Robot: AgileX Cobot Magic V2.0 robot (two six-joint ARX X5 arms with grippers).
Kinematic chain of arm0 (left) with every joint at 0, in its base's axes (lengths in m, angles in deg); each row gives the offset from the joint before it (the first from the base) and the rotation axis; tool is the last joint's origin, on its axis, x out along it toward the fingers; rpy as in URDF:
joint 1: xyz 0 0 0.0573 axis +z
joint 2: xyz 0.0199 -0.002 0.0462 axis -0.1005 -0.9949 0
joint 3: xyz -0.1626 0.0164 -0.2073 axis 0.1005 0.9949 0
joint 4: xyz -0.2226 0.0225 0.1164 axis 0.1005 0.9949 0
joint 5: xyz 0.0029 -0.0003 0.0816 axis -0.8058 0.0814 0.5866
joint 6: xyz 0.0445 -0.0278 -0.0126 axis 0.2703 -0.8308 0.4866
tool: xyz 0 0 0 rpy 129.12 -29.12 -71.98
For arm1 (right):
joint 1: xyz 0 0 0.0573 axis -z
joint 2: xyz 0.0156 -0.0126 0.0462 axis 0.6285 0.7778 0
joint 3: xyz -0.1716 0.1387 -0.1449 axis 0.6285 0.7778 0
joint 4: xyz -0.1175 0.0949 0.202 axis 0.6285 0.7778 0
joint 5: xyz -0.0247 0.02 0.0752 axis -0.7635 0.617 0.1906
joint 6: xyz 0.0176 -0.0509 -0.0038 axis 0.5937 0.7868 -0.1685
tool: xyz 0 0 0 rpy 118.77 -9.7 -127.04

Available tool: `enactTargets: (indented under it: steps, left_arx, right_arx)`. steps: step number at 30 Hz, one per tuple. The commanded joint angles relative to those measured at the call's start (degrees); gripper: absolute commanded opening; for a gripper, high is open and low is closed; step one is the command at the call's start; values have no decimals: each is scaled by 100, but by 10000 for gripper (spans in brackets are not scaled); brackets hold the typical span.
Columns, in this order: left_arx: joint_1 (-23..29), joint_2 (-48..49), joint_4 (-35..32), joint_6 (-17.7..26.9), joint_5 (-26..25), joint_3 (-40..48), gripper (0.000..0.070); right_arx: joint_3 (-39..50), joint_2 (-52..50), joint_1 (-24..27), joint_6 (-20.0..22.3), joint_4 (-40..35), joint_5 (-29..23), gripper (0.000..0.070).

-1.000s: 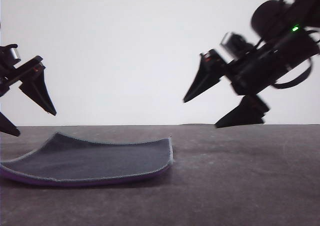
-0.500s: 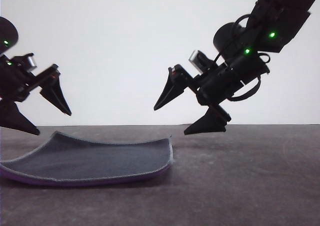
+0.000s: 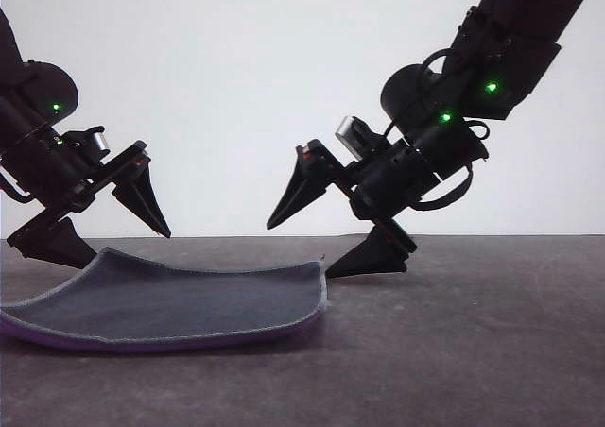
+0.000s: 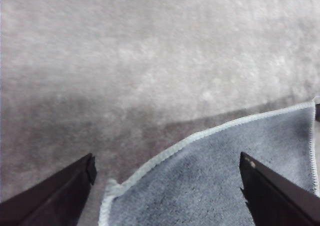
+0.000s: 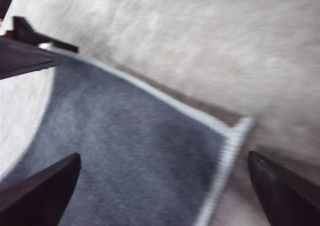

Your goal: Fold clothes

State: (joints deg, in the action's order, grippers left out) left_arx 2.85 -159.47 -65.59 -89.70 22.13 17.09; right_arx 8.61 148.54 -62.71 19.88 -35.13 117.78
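The cloth [image 3: 170, 302] lies at the lower left of the front view on the dark table [image 3: 473, 351], dark grey-blue face up, a strip of bright purple showing along its near underside, light stitched edging all round. Its far edge curls upward, and its right-hand corner lifts a little off the surface.

At the left of the frame, the left gripper [image 3: 121, 243] is spread wide, one finger pointing down above the cloth's far left edge, the other low by the table at the frame's left margin. In the left wrist view the two dark fingertips [image 4: 55, 196] sit in the bottom corners, the cloth's [image 4: 220, 176] edged corner between them.

Right of centre, the right gripper [image 3: 301, 247] is also wide open, its lower finger down near the table just beside the cloth's raised right corner, its upper finger well above. The right wrist view shows that corner [image 5: 232, 136] between the spread fingers.
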Motion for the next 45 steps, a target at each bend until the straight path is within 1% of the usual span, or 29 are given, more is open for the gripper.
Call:
enactTargets:
  steps: [1,3,6,9,10,11,15,16,17,19,20,21,24,29,33,38,42,45]
  left_arx:
    - [-19,-98,-28,13,-44,-116,547]
    - [-22,-98,-32,13,-46,-116,547]
    - [-22,-98,13,13,-46,-116,547]
    - [-22,-98,97,15,-48,-116,547]
    - [-22,-98,126,17,-47,-116,547]
    - [-22,-98,157,18,-46,-116,547]
    - [-22,-98,282,42,-48,-116,541]
    - [-22,-98,311,56,-48,-116,495]
    - [-22,-98,341,94,-48,-116,407]
    - [-22,-98,400,233,-47,-116,126]
    - [-22,-98,413,277,-46,-116,34]
    - [-22,-98,411,296,-46,-116,11]
    - [-22,-98,408,305,-46,-116,5]
    - [-19,-98,485,431,-46,-116,5]
    - [11,-96,622,565,-48,-116,5]
    - [114,-94,1100,749,-156,-245,5]
    - [177,-94,1748,987,-504,-437,5]
    - [184,-94,2191,1162,-671,-515,5]
  right_arx:
    - [-122,125,-78,-51,-62,-17,682]
    - [-122,126,-104,-44,-63,-60,666]
    - [-122,133,-112,-32,-67,-62,613]
    - [-122,133,-112,-54,-98,-61,600]
    - [-122,133,-112,-58,-101,-60,586]
    - [-122,133,-114,-59,-101,-60,560]
    - [-122,136,-131,-61,-126,-62,417]
    - [-122,136,-134,-61,-138,-66,360]
    - [-122,136,-136,-61,-144,-80,288]
    - [-122,136,-135,-58,-137,-153,125]
    - [-122,136,-134,-56,-133,-190,68]
    - [-122,136,-134,-55,-133,-213,36]
    - [-122,138,-134,-23,-133,-221,10]
    - [-122,140,-118,147,-55,-209,9]
    - [-122,140,-39,365,216,-91,9]
    - [-125,138,103,679,682,536,9]
    - [-129,133,220,788,1042,1073,9]
    - [-133,133,252,888,1336,1521,10]
